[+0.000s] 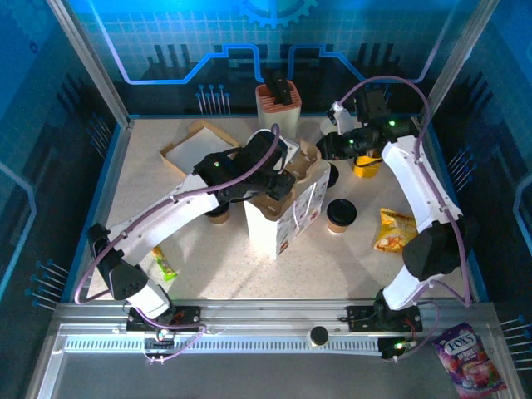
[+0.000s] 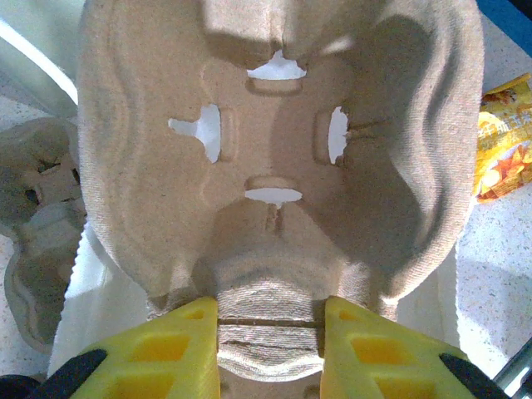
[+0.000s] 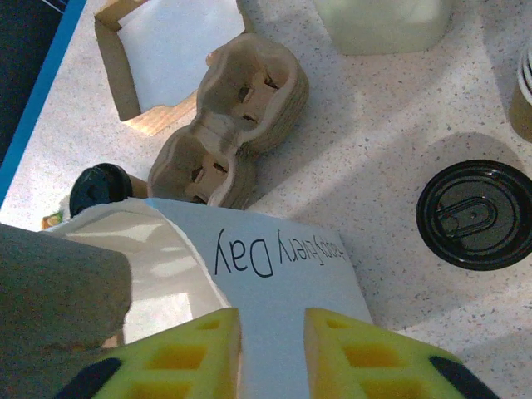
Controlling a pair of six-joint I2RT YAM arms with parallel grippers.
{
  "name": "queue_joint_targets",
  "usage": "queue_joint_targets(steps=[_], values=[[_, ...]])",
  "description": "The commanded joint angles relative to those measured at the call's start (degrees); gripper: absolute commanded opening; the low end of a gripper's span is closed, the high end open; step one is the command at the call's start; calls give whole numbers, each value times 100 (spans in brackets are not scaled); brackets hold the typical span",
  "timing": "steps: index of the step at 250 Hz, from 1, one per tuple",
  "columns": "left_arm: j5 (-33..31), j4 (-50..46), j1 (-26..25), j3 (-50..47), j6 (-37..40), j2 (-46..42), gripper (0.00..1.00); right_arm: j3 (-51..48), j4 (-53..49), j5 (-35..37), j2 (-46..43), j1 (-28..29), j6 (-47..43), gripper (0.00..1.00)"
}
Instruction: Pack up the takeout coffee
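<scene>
A takeout coffee (image 1: 341, 214), tan with a black lid, stands right of the white paper bag (image 1: 278, 229). A second coffee (image 1: 218, 214) (image 3: 100, 187) shows left of the bag, half under my left arm. My left gripper (image 1: 283, 184) (image 2: 270, 332) is shut on the rim of a pulp cup carrier (image 2: 274, 125), which hangs over the bag's mouth (image 1: 306, 165). My right gripper (image 1: 320, 154) (image 3: 273, 349) is part open at the bag's upper wall (image 3: 283, 274), printed "Happy Every Day".
A stack of pulp carriers (image 3: 233, 125) lies beside a flat cardboard box (image 1: 199, 145) at the back left. A black lid (image 3: 475, 212) lies near the bag. A knife block (image 1: 278, 104) stands at the back. A yellow snack bag (image 1: 393, 229) lies at the right.
</scene>
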Motion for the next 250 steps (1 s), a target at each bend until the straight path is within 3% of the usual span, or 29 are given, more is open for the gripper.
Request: queue_joint_targets(steps=[1,121,250], values=[[112,-242,-19,-83,58,19,30,-38,-104,-137,-79,-75,-23,23],[160,-387,-14,-84,61,63,30,-66,-71,-177,-138,-73,-75,7],[314,-683,-17,22,38,227,30,-315,302,-392,-410,-69,-28,1]])
